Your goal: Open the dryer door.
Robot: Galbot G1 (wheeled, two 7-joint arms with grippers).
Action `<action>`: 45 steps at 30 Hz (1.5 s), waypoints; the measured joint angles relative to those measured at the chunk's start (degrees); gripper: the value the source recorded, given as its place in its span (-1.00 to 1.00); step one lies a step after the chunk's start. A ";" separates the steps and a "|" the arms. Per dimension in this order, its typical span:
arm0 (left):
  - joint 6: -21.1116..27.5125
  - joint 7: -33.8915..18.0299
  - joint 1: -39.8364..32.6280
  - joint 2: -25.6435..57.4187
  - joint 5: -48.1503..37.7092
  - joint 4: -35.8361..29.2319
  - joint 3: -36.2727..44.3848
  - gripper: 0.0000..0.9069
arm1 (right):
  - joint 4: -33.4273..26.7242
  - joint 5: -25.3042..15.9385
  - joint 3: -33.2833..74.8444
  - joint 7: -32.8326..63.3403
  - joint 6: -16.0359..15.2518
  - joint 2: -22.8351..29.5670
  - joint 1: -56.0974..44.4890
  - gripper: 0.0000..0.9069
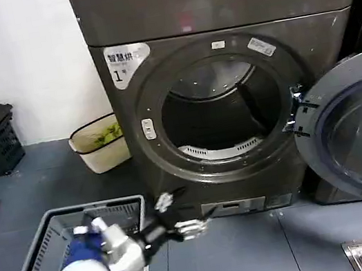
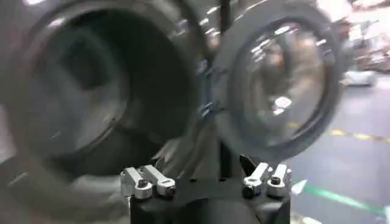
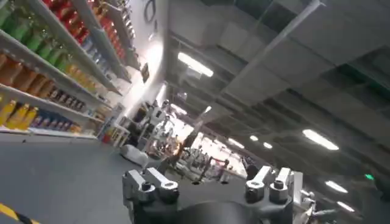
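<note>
My left claw (image 1: 177, 215) is hanging spread and empty low in front of the dryer (image 1: 228, 85), pinching nothing. The dryer door (image 1: 360, 135) is standing swung wide on its hinge at the machine's right side, leaving the drum (image 1: 215, 112) exposed, so I am judging the opening step done. Next I am planning only to draw the arm clear of the laundry basket (image 1: 54, 252) on the floor. My right claw (image 3: 210, 185) is also spread, pointing at the ceiling.

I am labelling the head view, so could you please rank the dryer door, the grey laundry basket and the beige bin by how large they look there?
1. dryer door, swung open and cut by the picture's edge
2. grey laundry basket, partly hidden by the left arm
3. beige bin, farther from the camera
</note>
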 joint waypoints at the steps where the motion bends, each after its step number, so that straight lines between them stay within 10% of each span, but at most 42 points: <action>1: 0.83 -0.85 1.87 1.25 -1.03 -0.62 -1.80 1.00 | -0.25 -0.01 -0.21 0.00 0.09 -0.17 0.10 1.00; 30: 18.54 -45.80 21.58 17.82 -60.92 5.22 -34.57 1.00 | -3.15 5.52 -4.80 -4.06 4.34 -2.01 1.22 1.00; 45: 18.51 -51.80 21.04 19.08 -79.40 15.97 -37.38 1.00 | -3.07 11.50 -4.96 -6.91 8.77 -1.49 1.18 1.00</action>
